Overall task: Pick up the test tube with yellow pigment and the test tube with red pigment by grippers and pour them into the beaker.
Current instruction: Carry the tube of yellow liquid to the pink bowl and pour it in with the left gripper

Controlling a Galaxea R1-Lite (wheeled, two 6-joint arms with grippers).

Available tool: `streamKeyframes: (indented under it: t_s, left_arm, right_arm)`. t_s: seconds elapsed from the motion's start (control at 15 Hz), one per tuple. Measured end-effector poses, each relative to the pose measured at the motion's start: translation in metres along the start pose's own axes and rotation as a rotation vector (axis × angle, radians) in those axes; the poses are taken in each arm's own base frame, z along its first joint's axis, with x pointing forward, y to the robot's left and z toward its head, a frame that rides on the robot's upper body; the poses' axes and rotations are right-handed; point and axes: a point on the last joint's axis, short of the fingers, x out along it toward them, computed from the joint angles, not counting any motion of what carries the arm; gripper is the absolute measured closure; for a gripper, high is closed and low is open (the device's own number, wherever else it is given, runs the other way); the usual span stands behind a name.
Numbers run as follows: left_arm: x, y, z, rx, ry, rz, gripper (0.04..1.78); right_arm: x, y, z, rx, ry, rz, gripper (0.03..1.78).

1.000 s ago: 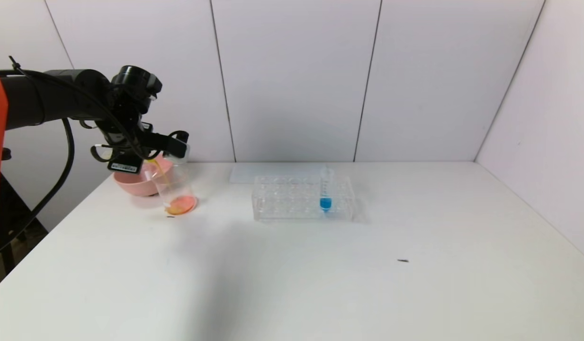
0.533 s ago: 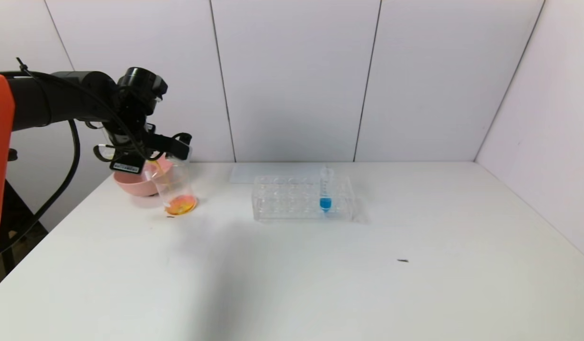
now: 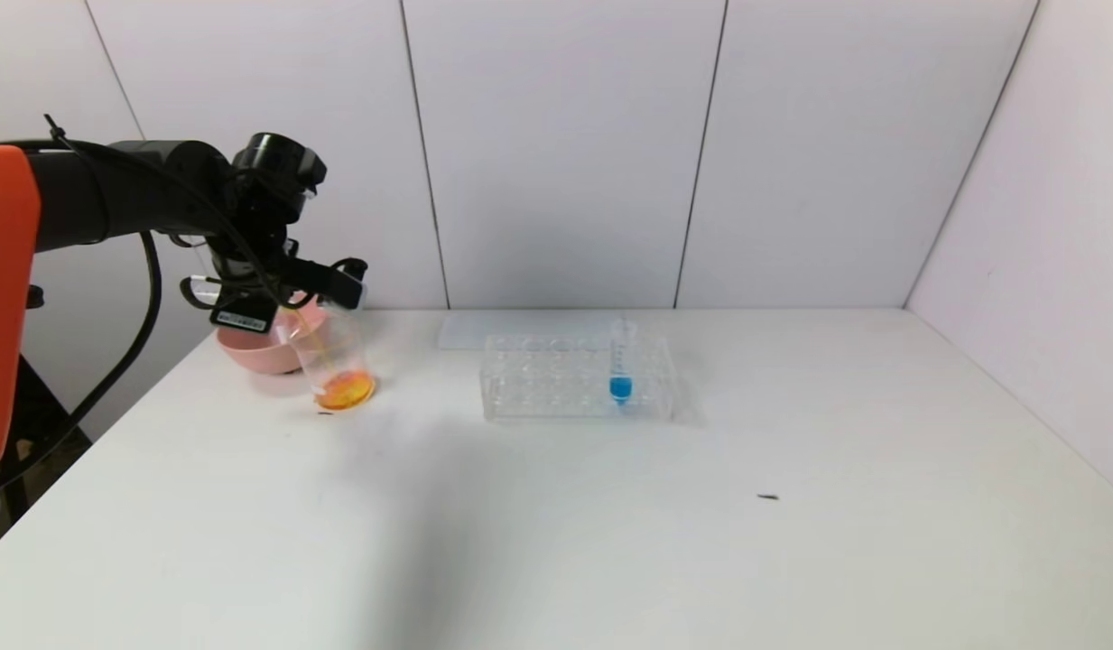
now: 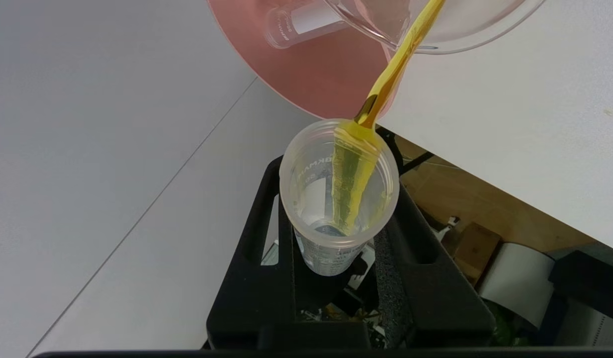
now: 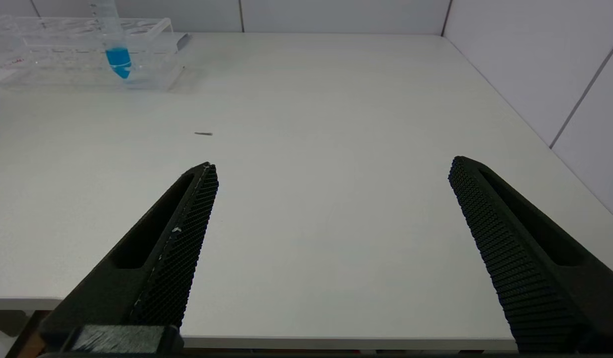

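A yellow stream (image 4: 392, 64) runs from the clear test tube with yellow pigment (image 4: 338, 191) into the clear beaker (image 3: 329, 357), whose bottom holds an orange pool. The left gripper (image 4: 336, 278) is black, its arm (image 3: 5, 298) partly orange. Behind sits a pink bowl (image 3: 249, 350). The clear rack (image 3: 574, 379) holds a blue-tipped tube (image 3: 620, 366). The table (image 3: 610, 542) is white. The right gripper (image 5: 331, 199) has black jaws with a fine cross-hatched pattern.

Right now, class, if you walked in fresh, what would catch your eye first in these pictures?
The left gripper, at the table's far left, holds the tipped test tube with yellow pigment, from which a yellow stream runs into the beaker with orange liquid at its bottom. A pink bowl sits just behind. At centre, one blue-tipped tube stands in the clear rack.
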Motion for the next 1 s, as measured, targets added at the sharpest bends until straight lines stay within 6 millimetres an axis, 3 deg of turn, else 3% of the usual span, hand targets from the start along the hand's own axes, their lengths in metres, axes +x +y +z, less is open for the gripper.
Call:
streamKeyframes:
  t_s: [1.0]
  left_arm:
    - [-0.0016,0.0014,0.0066,0.029,0.048,0.019,1.35]
  right_arm:
    - [0.0,0.0,0.0,0.0,0.0,0.0,0.11]
